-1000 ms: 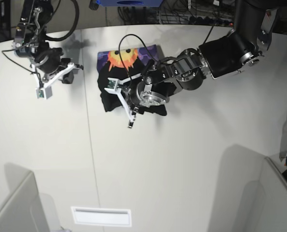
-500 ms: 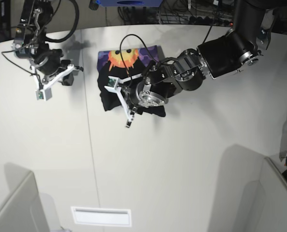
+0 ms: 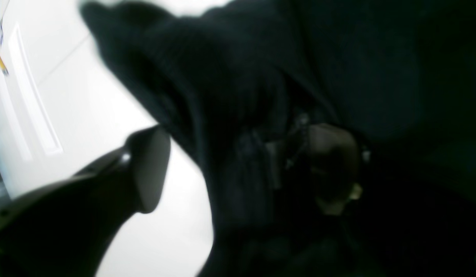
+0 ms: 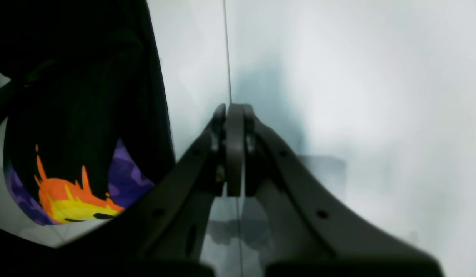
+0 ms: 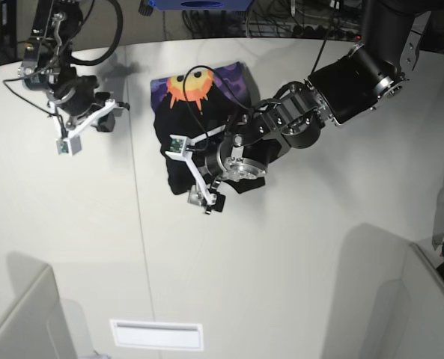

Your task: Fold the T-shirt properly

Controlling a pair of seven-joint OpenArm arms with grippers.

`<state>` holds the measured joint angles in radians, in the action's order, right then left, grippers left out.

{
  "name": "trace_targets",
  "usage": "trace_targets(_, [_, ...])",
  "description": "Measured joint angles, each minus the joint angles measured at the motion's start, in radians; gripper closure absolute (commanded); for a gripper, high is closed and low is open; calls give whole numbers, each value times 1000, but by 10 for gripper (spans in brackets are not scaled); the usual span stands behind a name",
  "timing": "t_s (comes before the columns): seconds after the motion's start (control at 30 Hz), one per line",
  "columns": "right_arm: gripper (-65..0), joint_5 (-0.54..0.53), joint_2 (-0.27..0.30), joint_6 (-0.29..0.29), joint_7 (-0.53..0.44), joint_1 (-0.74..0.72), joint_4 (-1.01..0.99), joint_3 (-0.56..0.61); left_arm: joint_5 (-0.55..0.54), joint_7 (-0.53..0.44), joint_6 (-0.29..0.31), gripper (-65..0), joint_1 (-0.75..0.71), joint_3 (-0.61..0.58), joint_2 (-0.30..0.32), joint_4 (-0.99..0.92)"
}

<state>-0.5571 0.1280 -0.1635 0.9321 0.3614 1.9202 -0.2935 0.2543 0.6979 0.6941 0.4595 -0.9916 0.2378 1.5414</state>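
A: Cloth filled most of the left wrist view. The T-shirt (image 3: pixel 338 77) lay as a black ridge between the two fingers (image 3: pixel 145 173) of the left tool (image 3: pixel 238 169); jaws stood wide apart, one finger over bare desk (image 3: pixel 88 107), the other half buried in fabric. Not clamped on anything that I could see.

B: Right wrist view?

A: The right tool (image 4: pixel 232 150) had its jaws pressed together with nothing between them, hanging above pale desk (image 4: pixel 338 96). Shirt (image 4: pixel 76 115) sat off to the side, with the orange sun print (image 4: pixel 69 200) on purple showing at its lower edge.

B: And from the base view?

A: Shirt (image 5: pixel 207 112) was a bunched, partly folded bundle near the far middle of the desk (image 5: pixel 296 284), print panel (image 5: pixel 188 86) showing at its far end. Left tool (image 5: pixel 207 187) sat at the bundle's near edge. Right tool (image 5: pixel 75 131) hung well apart from it, closed and empty.

B: Risks?

A: Judgement only. Buried finger could snag a layer when the arm lifts and drag the fold open. Bundle looked lumpy, so edges may end up misaligned. A blind pinch could also take several layers at once instead of one.
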Motion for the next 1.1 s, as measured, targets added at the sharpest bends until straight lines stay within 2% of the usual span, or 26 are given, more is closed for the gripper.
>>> trace_targets(0.2, [0,1,-11,0,1,-1,0,0,-2,2,13,-564,-2,145,-3,130])
trace_targets(0.33, [0,0,-29,0,2,0,0,-1,-7,4,11,-550,-83,324,-9,254])
trace_targets(0.4, [0,0,-33,0,-1,3,0,-1,-2,13,10,-434,-162,430,-23,340])
trace_targets(0.43, [0,1,-33,0,-1,6,2,-1,-2,11,11,-346,-203,471,-28,381])
trace_targets(0.47, [0,0,-31,0,-2,12,3,-2,-6,7,11,-245,-242,505,-33,418])
trace_targets(0.53, [0,0,-27,0,-22,32,5,-3,-14,-8,11,-3,-321,575,-32,451])
trace_targets(0.67, [0,3,-23,6,-88,103,23,-4,2,13,10,0,-506,717,-17,445])
trace_targets(0.8, [0,-3,18,6,-190,216,53,-3,-1,8,11,0,-691,841,17,452])
trace_targets(0.87, [0,0,22,4,-233,274,53,-42,-72,2,10,0,-777,947,10,456])
trace_targets(0.97, [0,8,28,11,-308,343,56,-80,-269,10,10,0,-884,1108,13,457])
trace_targets(1.03, [0,2,29,4,-332,372,58,-79,-389,8,-3,0,-949,1183,22,458])
trace_targets(1.1, [0,1,28,-2,-336,402,76,-79,-456,1,-1,0,-1015,1223,37,461])
